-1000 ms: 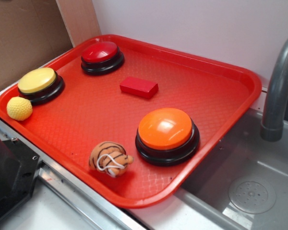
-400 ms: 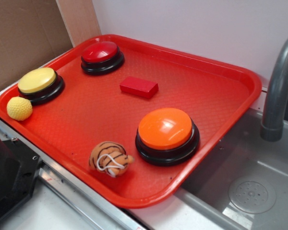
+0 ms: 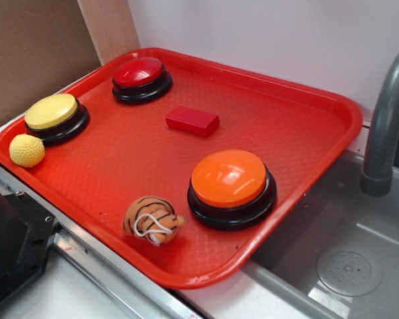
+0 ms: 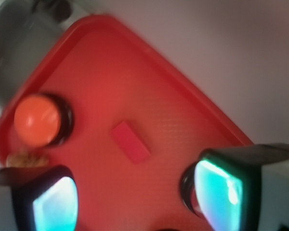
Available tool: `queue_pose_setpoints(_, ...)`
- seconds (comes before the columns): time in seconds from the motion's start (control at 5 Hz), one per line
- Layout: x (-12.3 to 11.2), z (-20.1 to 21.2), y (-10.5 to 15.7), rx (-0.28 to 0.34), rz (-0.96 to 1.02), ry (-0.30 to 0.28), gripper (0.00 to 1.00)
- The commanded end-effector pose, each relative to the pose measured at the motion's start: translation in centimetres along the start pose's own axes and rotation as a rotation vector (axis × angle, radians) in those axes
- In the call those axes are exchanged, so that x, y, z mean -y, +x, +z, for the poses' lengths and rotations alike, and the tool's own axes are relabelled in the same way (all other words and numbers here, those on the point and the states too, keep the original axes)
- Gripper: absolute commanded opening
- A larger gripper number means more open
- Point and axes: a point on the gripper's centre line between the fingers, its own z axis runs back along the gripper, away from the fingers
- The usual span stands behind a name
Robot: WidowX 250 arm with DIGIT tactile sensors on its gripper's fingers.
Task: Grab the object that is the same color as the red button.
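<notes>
In the wrist view the gripper (image 4: 135,202) shows only as 2 dark fingers (image 4: 48,199) with glowing teal pads at the bottom corners. They stand wide apart and nothing is between them except the red tray (image 4: 149,72) below. This view is blurred, and the finger ends are cut off by the lower edge. The exterior view does not show the gripper at all; only a dark shape sits at its lower left corner, too cropped to identify.

The red block (image 3: 193,121) lies flat on the tray (image 3: 299,133), touching nothing. In the wrist view the red block (image 4: 130,142) appears above the gap between the fingers.

Taking the block as landmark: the red button (image 3: 142,78) stands just beyond it, toward the back-left corner of the tray. In the wrist view a dark round base is partly hidden behind the right finger; whether it is this button I cannot tell. The orange button (image 3: 231,187) stands nearer the camera than the block, a little right. The yellow button (image 3: 55,117) is well apart to the left, and a yellow ball (image 3: 26,149) rests beside it at the tray rim. A striped plush toy (image 3: 152,220) lies toward the front. Right of the tray are a grey sink (image 3: 346,266) and a grey faucet (image 3: 386,126), cut off at the edge.
</notes>
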Motion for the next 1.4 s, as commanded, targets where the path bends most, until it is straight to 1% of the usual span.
queue_pose_setpoints(0.0,5.1,-3.3,-2.2,-0.068,-0.285,-0.007,1.0)
queue_pose_setpoints(0.2,3.7,-7.3,-2.4,-0.138,-0.251,0.006,1.0)
queue_pose_setpoints(0.4,2.0,-9.6,-2.3,-0.142,-0.204,0.043,1.0)
queue_pose_setpoints(0.6,0.9,-10.8,-2.1,-0.154,-0.17,0.082,1.0)
queue_pose_setpoints(0.8,0.2,-11.6,-2.4,-0.144,-0.133,0.082,1.0)
queue_pose_setpoints(1.0,-0.2,-12.6,-2.9,-0.152,-0.123,0.049,1.0)
queue_pose_setpoints(1.2,0.0,-13.8,-3.8,-0.168,-0.13,0.036,1.0)
